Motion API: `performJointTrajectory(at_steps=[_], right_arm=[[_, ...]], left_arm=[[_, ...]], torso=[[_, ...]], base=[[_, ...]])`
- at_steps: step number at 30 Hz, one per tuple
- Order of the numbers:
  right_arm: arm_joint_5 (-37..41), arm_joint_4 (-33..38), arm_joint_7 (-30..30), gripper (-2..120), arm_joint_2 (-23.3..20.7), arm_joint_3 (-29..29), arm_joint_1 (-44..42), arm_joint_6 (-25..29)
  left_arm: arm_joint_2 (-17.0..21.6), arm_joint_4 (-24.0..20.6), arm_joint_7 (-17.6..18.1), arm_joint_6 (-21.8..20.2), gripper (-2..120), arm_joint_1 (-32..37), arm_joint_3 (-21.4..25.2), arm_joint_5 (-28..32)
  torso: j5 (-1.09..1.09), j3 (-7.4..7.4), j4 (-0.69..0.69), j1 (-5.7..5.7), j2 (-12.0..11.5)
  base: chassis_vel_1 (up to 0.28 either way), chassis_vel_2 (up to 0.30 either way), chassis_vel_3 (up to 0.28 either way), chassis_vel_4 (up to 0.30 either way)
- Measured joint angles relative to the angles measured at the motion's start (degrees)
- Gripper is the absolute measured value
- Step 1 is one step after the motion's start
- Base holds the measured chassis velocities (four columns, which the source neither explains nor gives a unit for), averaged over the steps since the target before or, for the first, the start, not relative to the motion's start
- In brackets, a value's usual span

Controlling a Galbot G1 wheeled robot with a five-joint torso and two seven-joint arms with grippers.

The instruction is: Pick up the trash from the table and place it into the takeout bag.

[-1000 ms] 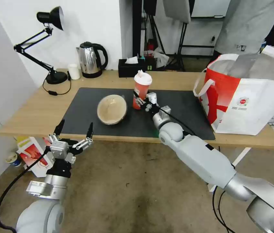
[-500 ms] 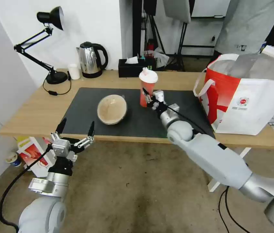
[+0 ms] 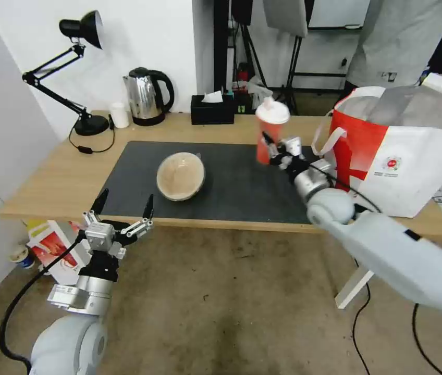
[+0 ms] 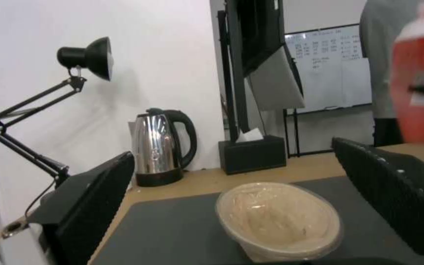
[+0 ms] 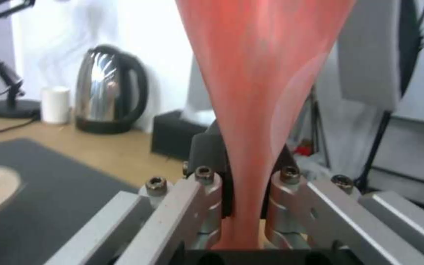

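Note:
My right gripper (image 3: 277,151) is shut on the red paper cup (image 3: 269,136) with a white lid, holding it in the air above the right part of the dark mat, close to the takeout bag (image 3: 403,161). The right wrist view has the cup (image 5: 261,88) squeezed between the fingers (image 5: 207,206). A tan shallow bowl (image 3: 180,175) lies tilted on the mat; from the left wrist the bowl (image 4: 278,221) sits ahead. My left gripper (image 3: 122,208) is open at the table's (image 3: 49,182) front edge, left of the bowl.
A steel kettle (image 3: 148,96), a black tissue box (image 3: 212,109), a white cup (image 3: 119,115) and a black desk lamp (image 3: 83,122) line the table's back. A person stands behind the bag. A small red-white bag (image 3: 54,250) sits on the floor at left.
My right gripper has lifted the red cup off the mat and carried it to the right, toward the takeout bag. The left arm has barely moved.

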State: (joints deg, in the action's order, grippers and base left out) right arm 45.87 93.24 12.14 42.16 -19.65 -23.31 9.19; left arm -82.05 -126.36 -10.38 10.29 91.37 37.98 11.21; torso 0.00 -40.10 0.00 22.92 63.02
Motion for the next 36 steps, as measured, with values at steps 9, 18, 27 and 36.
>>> performJointTrajectory(at_steps=[9,18,27,36], right_arm=[[4.9,4.1,0.0,5,-6.3,2.9,3.4,-0.9],[9.2,6.7,0.2,5,-11.1,5.6,7.5,-1.7],[10.9,6.4,0.2,5,-13.9,8.7,8.4,-1.8],[10.4,2.7,0.3,5,-14.9,11.9,6.7,-2.0]], left_arm=[[-0.2,-0.4,-0.1,0.0,100,0.3,0.0,-0.1],[-0.4,-1.2,-0.1,0.2,100,0.4,-0.3,-0.3],[-0.5,-1.5,-0.1,0.1,100,0.3,-1.0,-0.6],[-0.7,-1.8,-0.2,0.2,100,0.8,-1.2,-1.0]], torso=[[0.01,0.00,0.00,0.00,0.0],[0.01,0.00,0.00,0.00,0.0],[0.01,0.00,0.00,0.00,0.0],[0.00,0.00,0.00,0.00,0.0]], base=[[0.000,0.000,0.000,0.000],[0.000,0.000,0.000,0.000],[0.000,0.000,0.000,0.000],[0.000,0.000,0.000,0.000]])
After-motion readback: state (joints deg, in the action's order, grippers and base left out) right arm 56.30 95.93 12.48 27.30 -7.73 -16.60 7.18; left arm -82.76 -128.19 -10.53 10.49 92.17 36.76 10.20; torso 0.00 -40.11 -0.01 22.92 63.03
